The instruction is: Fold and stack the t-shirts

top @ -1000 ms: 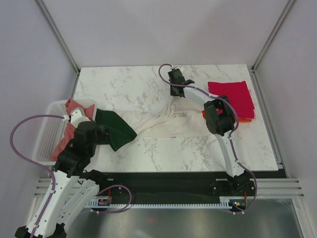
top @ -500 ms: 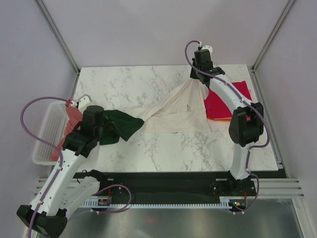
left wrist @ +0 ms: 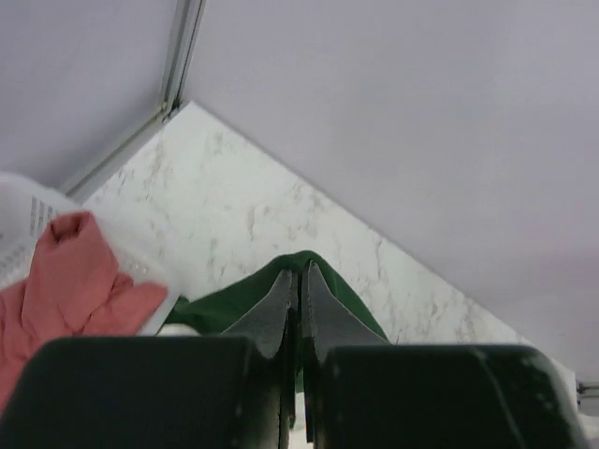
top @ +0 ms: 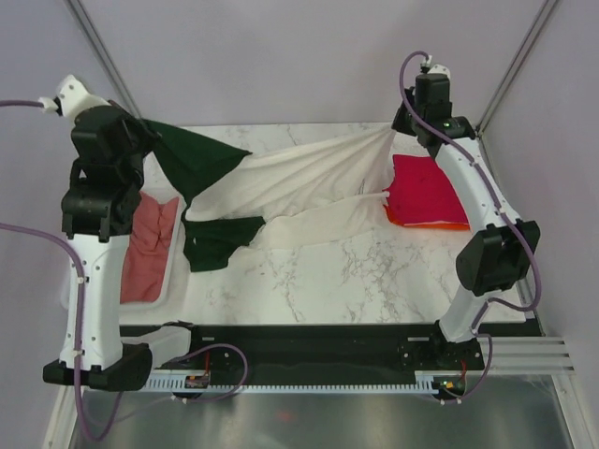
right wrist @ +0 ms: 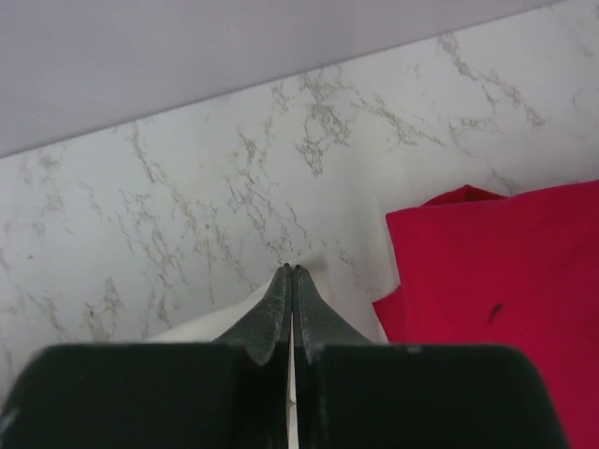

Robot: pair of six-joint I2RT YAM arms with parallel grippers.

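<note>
The cream t-shirt [top: 299, 187] with dark green sleeves [top: 192, 159] hangs stretched in the air between my two raised grippers, its lower sleeve [top: 217, 238] trailing on the table. My left gripper [left wrist: 299, 273] is shut on the green sleeve [left wrist: 342, 295] high at the back left. My right gripper [right wrist: 292, 269] is shut on the cream cloth [right wrist: 201, 323] at the back right [top: 393, 131]. A folded magenta t-shirt [top: 426, 192] lies on an orange one [top: 440, 224] at the right. A salmon-pink t-shirt [top: 150, 248] lies in the basket.
The white lattice basket [top: 173, 281] stands at the table's left edge; it also shows in the left wrist view [left wrist: 28, 210] with the pink shirt [left wrist: 75, 276]. The marble table [top: 356, 281] lies below. Frame posts [top: 510, 65] rise at the back corners.
Both arms have risen and spread apart, lifting the cream shirt off the table and stretching it. The left gripper went from low by the basket to high at the back left.
</note>
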